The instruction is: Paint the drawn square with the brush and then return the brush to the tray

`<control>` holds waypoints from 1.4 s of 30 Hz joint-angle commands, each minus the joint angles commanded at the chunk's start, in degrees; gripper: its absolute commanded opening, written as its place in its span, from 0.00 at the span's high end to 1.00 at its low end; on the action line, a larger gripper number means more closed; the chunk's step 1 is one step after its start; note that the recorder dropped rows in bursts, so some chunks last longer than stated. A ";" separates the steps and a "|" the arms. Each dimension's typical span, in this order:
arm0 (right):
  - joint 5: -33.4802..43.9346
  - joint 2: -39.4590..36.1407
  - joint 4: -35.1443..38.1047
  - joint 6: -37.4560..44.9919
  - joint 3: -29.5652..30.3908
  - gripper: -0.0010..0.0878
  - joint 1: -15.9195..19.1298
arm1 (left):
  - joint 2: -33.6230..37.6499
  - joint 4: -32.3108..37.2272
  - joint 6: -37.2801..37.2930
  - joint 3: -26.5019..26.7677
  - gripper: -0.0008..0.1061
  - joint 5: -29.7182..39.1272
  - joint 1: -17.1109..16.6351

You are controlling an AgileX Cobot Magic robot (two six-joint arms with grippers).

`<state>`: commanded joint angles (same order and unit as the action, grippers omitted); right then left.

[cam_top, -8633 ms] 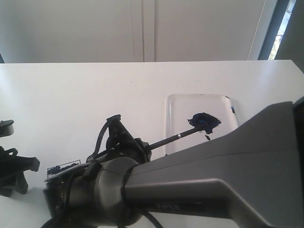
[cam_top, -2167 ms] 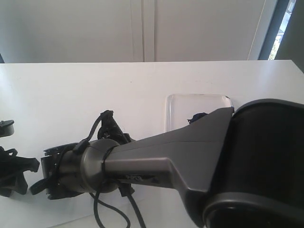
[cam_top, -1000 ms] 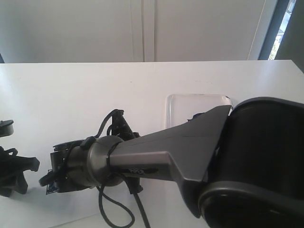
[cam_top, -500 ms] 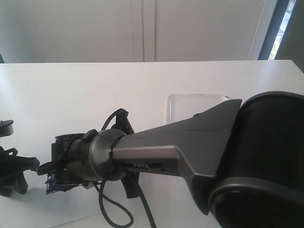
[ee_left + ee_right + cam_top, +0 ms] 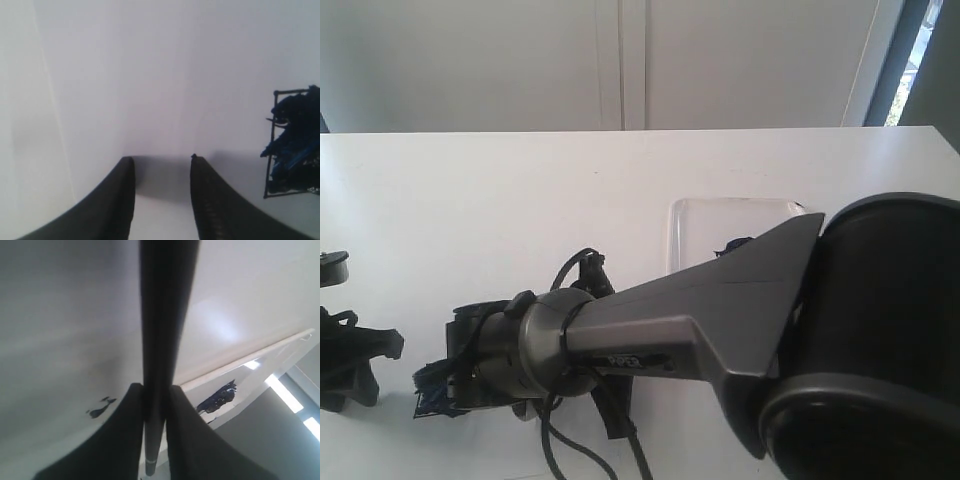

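**Item:** brush (image 5: pixel 162 315), clamped by its black handle in your right gripper (image 5: pixel 156 390), above the drawn square (image 5: pixel 432 398), low on the left of the exterior view. The arm (image 5: pixel 700 310) hid the bristles there.
**Long axis:** ran through the jaw gap, silver-banded end away from the wrist camera, judged to point at the paper.
**Square:** partly blue.
**Handling:** you needed short, light strokes kept inside the pen lines.
**Left gripper** (image 5: pixel 162 160): fingers apart, empty.
**Tray** (image 5: pixel 720 215): well apart.

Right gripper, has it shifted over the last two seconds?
Yes. In the exterior view the right gripper, holding the brush, has slid right, toward the tray.
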<state>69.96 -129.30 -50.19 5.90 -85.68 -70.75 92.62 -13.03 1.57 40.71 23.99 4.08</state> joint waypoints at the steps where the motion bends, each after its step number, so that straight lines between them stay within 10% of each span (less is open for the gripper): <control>1: 0.00 0.10 -0.47 -0.11 0.00 0.99 0.00 | 0.00 0.00 0.00 0.00 0.59 0.00 0.00; 16: 0.00 5.05 -2.38 -3.13 0.00 0.99 -0.59 | 0.00 -0.67 0.00 0.95 0.59 0.98 0.00; 42: 0.00 2.64 -40.88 -13.77 11.07 0.99 -3.57 | 0.00 -1.52 -1.57 1.97 0.59 2.95 0.00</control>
<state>69.96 -126.66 -91.08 -7.86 -74.61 -74.33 92.62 -14.55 0.00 42.68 26.94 4.08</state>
